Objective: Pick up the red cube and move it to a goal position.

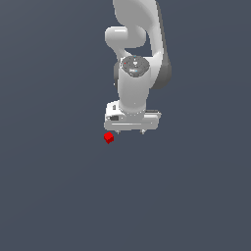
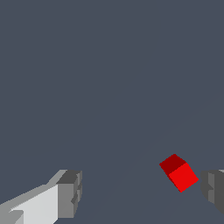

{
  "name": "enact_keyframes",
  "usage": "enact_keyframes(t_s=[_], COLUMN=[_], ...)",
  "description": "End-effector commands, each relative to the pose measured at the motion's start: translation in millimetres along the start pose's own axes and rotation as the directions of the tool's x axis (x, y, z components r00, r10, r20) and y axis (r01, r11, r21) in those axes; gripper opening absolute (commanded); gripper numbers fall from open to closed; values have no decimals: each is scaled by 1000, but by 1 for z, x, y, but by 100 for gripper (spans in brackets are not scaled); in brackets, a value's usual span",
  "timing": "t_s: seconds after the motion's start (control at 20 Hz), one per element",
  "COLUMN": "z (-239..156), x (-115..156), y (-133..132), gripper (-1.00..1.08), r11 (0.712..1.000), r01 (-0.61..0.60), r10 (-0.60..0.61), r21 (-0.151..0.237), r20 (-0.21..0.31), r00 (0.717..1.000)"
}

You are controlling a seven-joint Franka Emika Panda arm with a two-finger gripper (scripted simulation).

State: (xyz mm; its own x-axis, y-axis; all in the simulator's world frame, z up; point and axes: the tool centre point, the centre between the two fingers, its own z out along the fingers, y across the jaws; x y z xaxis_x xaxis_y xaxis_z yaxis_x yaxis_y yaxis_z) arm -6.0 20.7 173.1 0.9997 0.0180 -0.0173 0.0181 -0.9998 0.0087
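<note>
The red cube (image 1: 109,138) is a tiny bright-red block on the flat grey floor, turned at an angle. My gripper (image 1: 130,132) hangs from the white arm with its fingers pointing down, and it stands just to the exterior view's right of the cube. In the wrist view the cube (image 2: 179,172) lies between the two grey fingertips, close beside one fingertip (image 2: 212,188) and far from the other (image 2: 70,194). The jaws are wide apart and hold nothing. The cube does not touch either finger.
Plain dark grey floor (image 1: 59,196) all around. The white arm (image 1: 135,59) rises above the gripper toward the exterior view's top.
</note>
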Motion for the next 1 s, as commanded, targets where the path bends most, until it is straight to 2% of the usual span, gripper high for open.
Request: enact_keyframes(t_s=[0.0,0.45,0.95], z=[0,11,49], x=[0,-8,-33], y=[0,6,29], gripper=[100,100,100], r11=[1000,999,981], r01=[0,45,195], r10=[0,-45,-195], r21=[0,0,1], r20=[0,-1,-6], r00=[1000,999,981])
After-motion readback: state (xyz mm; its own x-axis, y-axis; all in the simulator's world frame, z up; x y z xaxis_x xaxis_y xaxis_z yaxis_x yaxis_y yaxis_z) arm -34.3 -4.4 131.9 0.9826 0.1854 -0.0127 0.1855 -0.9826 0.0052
